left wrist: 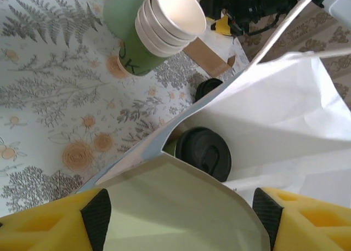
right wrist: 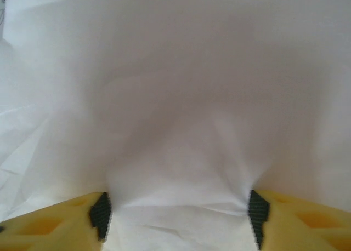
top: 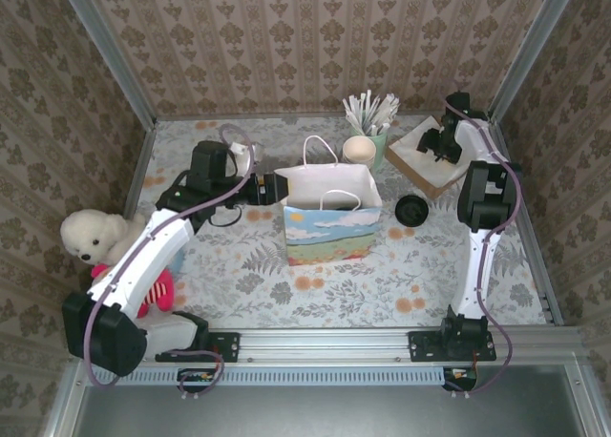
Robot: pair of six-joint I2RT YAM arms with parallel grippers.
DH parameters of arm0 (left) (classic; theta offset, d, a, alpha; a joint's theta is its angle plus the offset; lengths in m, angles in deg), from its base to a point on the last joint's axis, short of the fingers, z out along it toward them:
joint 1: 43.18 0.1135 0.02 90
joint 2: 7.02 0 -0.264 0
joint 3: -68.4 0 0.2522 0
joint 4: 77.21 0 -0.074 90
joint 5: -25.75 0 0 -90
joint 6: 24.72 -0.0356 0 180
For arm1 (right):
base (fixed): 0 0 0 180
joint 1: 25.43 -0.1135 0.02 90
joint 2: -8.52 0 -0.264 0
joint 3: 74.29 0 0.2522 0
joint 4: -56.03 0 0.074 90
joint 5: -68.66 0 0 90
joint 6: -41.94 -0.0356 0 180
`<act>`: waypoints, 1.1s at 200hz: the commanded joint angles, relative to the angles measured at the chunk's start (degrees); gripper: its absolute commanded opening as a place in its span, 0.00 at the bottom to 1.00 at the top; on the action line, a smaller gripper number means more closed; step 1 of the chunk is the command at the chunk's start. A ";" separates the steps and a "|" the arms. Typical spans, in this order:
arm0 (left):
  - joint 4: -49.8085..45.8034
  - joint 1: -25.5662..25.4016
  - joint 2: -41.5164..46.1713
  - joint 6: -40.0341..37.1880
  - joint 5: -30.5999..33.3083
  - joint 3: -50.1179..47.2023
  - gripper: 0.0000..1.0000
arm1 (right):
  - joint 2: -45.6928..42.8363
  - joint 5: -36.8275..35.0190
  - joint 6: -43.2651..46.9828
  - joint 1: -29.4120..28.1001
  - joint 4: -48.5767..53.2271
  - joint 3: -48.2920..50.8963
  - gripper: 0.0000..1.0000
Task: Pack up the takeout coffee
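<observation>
left claw (left wrist: 182, 218) wide, straddling one wall of the paper bag (top: 331, 229) at the rim, probably to steady it or keep the mouth open. takeout coffee (left wrist: 204, 151) is already inside the bag, black lid up, close to that wall. right claw (right wrist: 178, 210) over the brown box (top: 410, 170), pads apart, white paper (right wrist: 175, 97) bunched between them; can't tell if it grips. likely after a napkin.

- The takeout coffee (left wrist: 202, 152) is seen as a small cup closed by a round black lid.
- A thin strip of its green side is shown at the lid's left edge.
- It is set low inside the white paper bag (left wrist: 285, 103), lid turned toward the bag's open top.
</observation>
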 commanded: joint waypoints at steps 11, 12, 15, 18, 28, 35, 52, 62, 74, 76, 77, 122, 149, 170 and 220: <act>2.92 0.47 -5.99 -0.74 -5.50 4.95 0.71 | 0.75 -5.92 0.75 -1.42 4.11 -0.02 0.46; 2.94 0.47 -6.19 -0.76 -5.67 5.06 0.71 | 0.65 -5.88 0.82 -1.46 4.01 0.10 0.45; 2.81 0.41 -6.60 -0.95 -6.03 5.54 0.71 | 0.24 -5.92 0.90 -1.50 3.75 0.53 0.42; 2.73 0.39 -7.13 -1.06 -6.30 5.99 0.71 | -0.15 -5.87 0.96 -1.50 3.49 0.83 0.39; 2.71 0.21 -8.23 -1.51 -6.99 7.21 0.70 | -1.22 -5.65 1.49 -1.55 3.07 1.68 0.31; 2.71 0.08 -8.54 -1.86 -7.39 7.66 0.70 | -1.79 -5.30 1.99 -1.59 2.90 2.01 0.25; 2.92 -0.07 -8.20 -2.23 -7.31 7.58 0.72 | -2.82 -4.45 3.10 -1.68 2.55 2.72 0.12; 3.43 -0.14 -7.68 -2.23 -7.11 6.99 0.75 | -3.21 -3.72 3.35 -1.76 2.36 3.04 0.04; 4.17 -0.07 -7.32 -2.18 -7.06 6.30 0.77 | -4.02 -2.67 3.36 -1.77 2.34 3.45 0.00; 4.17 0.01 -7.34 -2.12 -7.11 6.25 0.77 | -4.17 -2.43 3.36 -1.77 2.34 3.51 0.00; 4.14 0.02 -7.35 -2.19 -7.09 6.24 0.77 | -4.27 -2.38 3.36 -1.77 2.34 3.58 0.00; 3.88 0.37 -5.48 -3.10 -6.45 5.57 0.83 | -14.74 -2.50 2.87 -0.68 -1.97 12.09 0.00; 4.68 0.56 -3.78 -3.50 -5.76 4.25 0.85 | -20.31 -2.45 1.94 -0.07 -4.96 18.28 0.00; 5.94 0.74 -2.33 -4.19 -5.42 2.74 0.89 | -24.57 -2.52 0.75 -0.01 -8.92 23.99 0.00; 9.42 1.81 3.21 -4.42 0.54 -0.46 0.99 | -37.47 3.08 0.42 -0.01 -24.74 37.48 0.00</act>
